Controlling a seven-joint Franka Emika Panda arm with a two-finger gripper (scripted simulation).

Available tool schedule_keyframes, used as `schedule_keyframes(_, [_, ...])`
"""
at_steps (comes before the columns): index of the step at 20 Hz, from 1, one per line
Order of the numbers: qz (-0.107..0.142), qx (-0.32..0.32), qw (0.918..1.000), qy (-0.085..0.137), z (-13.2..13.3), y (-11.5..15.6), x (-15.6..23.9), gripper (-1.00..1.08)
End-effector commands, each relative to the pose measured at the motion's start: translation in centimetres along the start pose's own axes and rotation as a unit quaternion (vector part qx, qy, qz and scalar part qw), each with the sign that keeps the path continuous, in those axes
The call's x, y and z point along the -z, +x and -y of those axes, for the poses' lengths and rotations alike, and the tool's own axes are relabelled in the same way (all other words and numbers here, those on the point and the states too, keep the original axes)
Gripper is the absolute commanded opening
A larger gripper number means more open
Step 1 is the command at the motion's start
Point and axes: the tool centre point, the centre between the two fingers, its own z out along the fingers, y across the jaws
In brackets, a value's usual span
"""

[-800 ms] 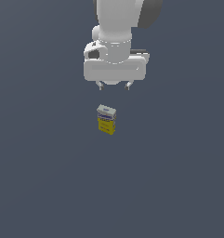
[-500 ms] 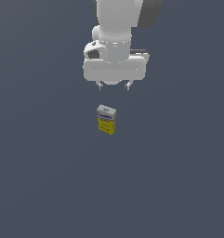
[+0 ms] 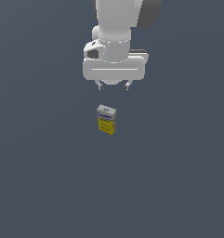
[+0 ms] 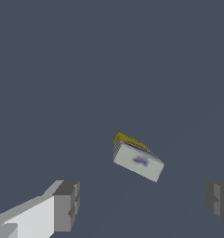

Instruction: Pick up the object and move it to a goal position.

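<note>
Plain grey floor (image 3: 43,176) w/ small box (image 3: 106,119) upright on it.

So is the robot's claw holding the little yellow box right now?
No, the gripper is open and hangs apart from the small box, which stands alone on the grey floor.

We see flat, even, rather dim light and no cast shadows or glare on the dark grey-blue bench (image 3: 43,176). Both renders are coarse; the small yellow-and-white box's (image 4: 137,160) label blurs.
</note>
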Motion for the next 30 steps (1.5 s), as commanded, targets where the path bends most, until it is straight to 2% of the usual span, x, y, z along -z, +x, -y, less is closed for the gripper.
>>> schedule_keyframes(1, [0.0,0.005,1.0,0.0,0.0,0.0,-0.1,1.0])
schedule_keyframes(10, [0.001,0.055,0.9985,0.0,-0.3,-0.1,-1.3,1.0])
schedule_keyframes(16, [0.003,0.114,0.9935,0.001,-0.7,-0.3,-2.6,1.0])
schedule_keyframes(23, [0.004,0.196,0.9805,0.002,-1.2,-0.6,-4.5,1.0])
schedule_keyframes(30, [0.006,0.278,0.9607,0.003,-1.7,-1.0,-6.4,1.0])
